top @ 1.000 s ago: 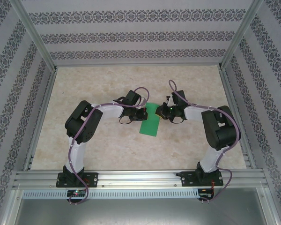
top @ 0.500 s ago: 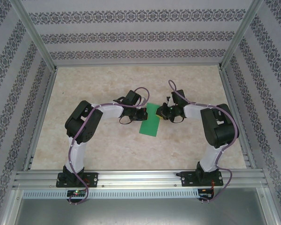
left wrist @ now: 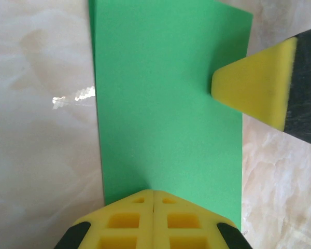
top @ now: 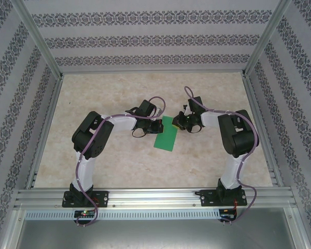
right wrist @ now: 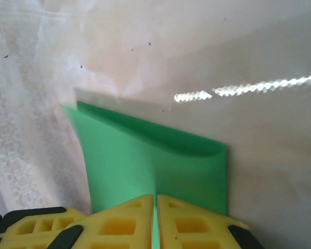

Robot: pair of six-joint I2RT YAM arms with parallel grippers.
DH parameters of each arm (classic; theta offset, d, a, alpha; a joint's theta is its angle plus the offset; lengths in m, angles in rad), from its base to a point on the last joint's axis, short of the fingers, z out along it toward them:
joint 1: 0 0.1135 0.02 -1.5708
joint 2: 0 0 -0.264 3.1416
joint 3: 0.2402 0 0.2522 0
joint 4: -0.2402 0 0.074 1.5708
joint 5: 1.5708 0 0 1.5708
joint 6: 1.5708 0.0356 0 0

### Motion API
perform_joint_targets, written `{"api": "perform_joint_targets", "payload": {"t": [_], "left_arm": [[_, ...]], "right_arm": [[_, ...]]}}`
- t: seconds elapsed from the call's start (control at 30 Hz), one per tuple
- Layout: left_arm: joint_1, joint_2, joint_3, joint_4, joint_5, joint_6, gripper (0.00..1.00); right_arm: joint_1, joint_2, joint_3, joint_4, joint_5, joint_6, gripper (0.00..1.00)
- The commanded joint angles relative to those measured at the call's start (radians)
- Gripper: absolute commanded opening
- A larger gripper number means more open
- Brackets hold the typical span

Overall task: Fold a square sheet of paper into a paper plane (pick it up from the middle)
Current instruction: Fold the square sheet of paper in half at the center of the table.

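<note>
Between patterned walls (top: pixel 145 39), marbled tabletop (top: pixel 119 161), paper (top: pixel 166 137)

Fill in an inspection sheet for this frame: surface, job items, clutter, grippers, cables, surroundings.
Surface: beige marbled table, with glare streaks.
Job's things: green sheet of paper, folded to a narrow rectangle, mid-table between the grippers; no plane shape yet.
Clutter: nothing seen.
Grippers: left gripper shut, tips at one edge of the sheet; right gripper slightly open at another edge, where the top layer bows up.
Cables: purple cables run along both arms, off the paper.
Surroundings: patterned walls; aluminium frame rail at the near edge.
</note>
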Motion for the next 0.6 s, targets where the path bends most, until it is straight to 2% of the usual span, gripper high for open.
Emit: {"api": "perform_joint_targets", "payload": {"t": [0.0, 0.27, 0.57], "left_arm": [[-0.02, 0.04, -0.032, -0.073, -0.032, 0.024, 0.0], [-0.02, 0.041, -0.03, -0.083, -0.032, 0.028, 0.0], [-0.02, 0.034, -0.025, -0.086, -0.031, 0.031, 0.0]], "right_arm": [[-0.013, 0.036, 0.001, -0.011, 0.044, -0.025, 0.12], [-0.024, -0.058, 0.051, -0.042, -0.008, -0.013, 0.13], [-0.036, 0.034, 0.079, -0.038, 0.007, -0.024, 0.13]]}}
